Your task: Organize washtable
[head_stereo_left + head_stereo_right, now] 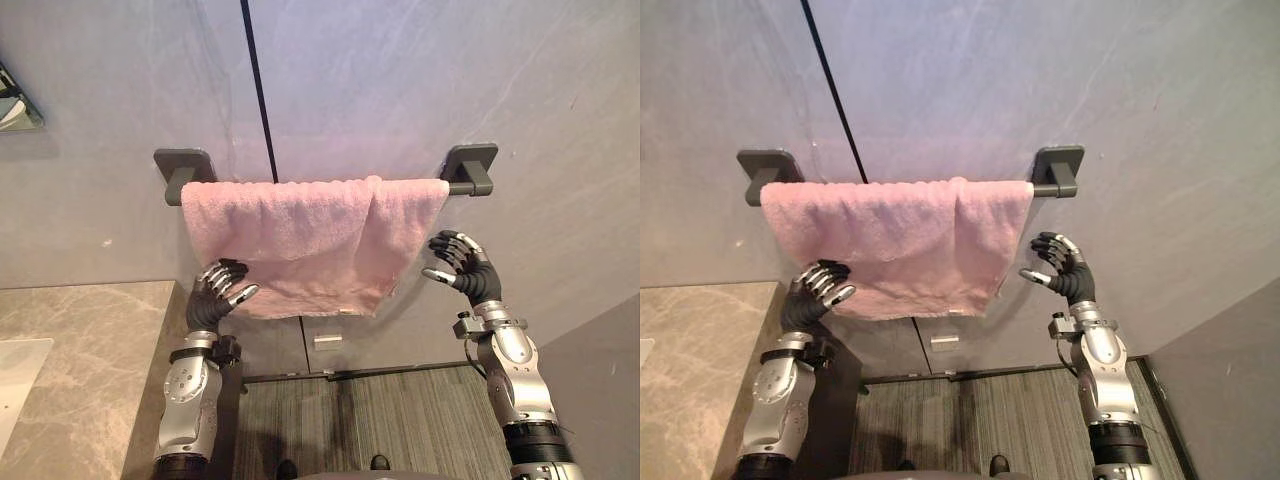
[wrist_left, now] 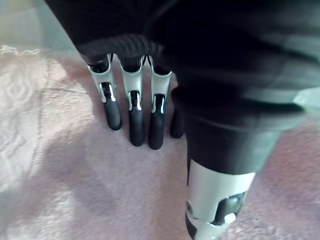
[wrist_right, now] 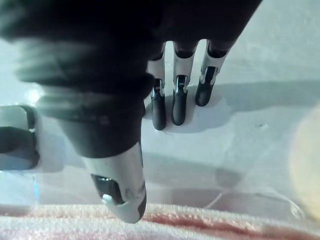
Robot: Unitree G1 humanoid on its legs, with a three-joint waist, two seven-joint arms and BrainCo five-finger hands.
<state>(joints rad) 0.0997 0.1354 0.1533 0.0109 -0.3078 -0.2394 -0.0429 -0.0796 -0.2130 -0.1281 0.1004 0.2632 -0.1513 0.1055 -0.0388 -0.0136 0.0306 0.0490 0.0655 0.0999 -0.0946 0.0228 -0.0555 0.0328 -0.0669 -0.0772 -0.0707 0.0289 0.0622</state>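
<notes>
My left hand (image 1: 213, 292), lower left of centre, holds its fingers loosely apart at the lower left edge of the pink towel (image 1: 300, 235). My right hand (image 1: 462, 268), fingers also relaxed and apart, hangs just beside the towel's right edge. The towel drapes mid-frame over a dark rail (image 1: 458, 187) on the grey wall (image 1: 400, 70)

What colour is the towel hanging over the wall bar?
The towel is pale pink, seen best in the left eye view.
</notes>
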